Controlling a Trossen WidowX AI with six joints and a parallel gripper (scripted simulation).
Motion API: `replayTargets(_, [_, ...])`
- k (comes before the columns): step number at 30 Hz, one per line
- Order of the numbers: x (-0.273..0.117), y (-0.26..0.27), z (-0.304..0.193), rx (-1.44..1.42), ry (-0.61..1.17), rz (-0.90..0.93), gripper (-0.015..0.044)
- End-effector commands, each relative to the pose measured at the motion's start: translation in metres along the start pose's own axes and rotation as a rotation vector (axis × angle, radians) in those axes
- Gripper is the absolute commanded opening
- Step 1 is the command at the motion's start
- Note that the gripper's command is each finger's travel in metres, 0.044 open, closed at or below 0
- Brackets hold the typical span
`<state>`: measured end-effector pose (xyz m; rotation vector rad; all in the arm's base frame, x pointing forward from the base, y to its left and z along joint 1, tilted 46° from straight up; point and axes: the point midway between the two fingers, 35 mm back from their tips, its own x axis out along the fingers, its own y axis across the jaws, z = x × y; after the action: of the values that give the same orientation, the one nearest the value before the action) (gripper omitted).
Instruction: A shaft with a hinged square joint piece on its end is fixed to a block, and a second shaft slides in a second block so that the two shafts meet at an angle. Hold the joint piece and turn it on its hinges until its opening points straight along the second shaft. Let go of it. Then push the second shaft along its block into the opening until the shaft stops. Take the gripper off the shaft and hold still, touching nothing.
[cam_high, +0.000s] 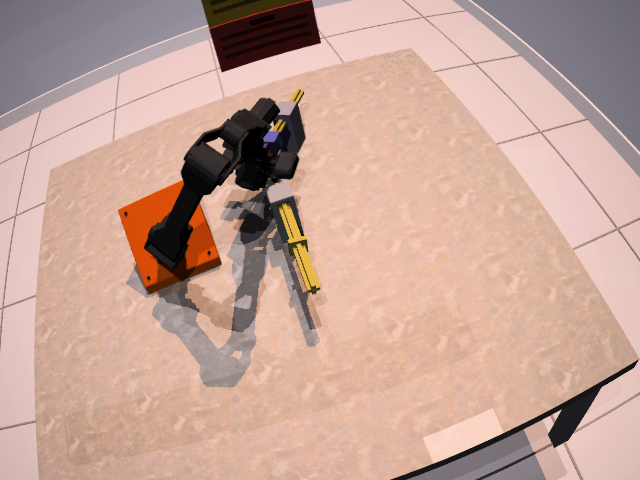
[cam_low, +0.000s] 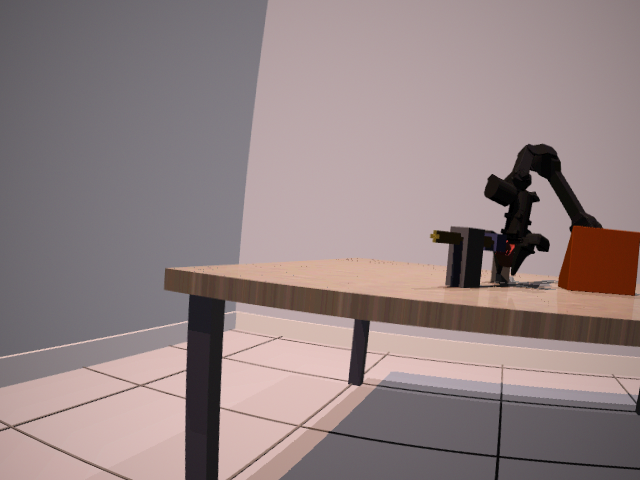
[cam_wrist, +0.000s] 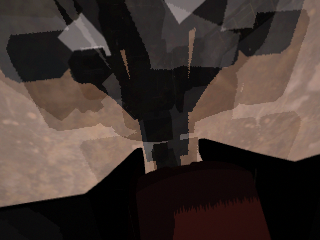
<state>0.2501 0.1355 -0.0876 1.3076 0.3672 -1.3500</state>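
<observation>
The first shaft (cam_high: 297, 96) (cam_low: 445, 236) is yellow and passes through a tall grey block (cam_high: 296, 129) (cam_low: 473, 258). A blue fork (cam_high: 272, 138) (cam_low: 494, 241) is on its inner end, with the red joint piece (cam_low: 509, 249) (cam_wrist: 220, 222) at the fork. My gripper (cam_low: 507, 276) (cam_wrist: 171, 149) points down and is shut on the red joint piece. Which way the opening faces is hidden by the fingers. The second shaft (cam_high: 308, 271), yellow with a collar, lies through the second block (cam_high: 280, 192). Its inner end is hidden under the gripper.
The arm stands on an orange base (cam_high: 139, 227) (cam_low: 599, 260) to the left of the blocks in the top view. The second block stands close to the gripper's body. The second shaft's outer end sticks out above the table (cam_high: 413, 258) (cam_low: 336, 273).
</observation>
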Motion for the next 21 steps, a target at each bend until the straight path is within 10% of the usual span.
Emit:
replayTargets(1, [-0.001,0.0,0.001,-0.017,-0.025,-0.004,0.0])
replayTargets(21, [-0.014,0.009,0.006,-0.217,-0.297,-0.021,0.0])
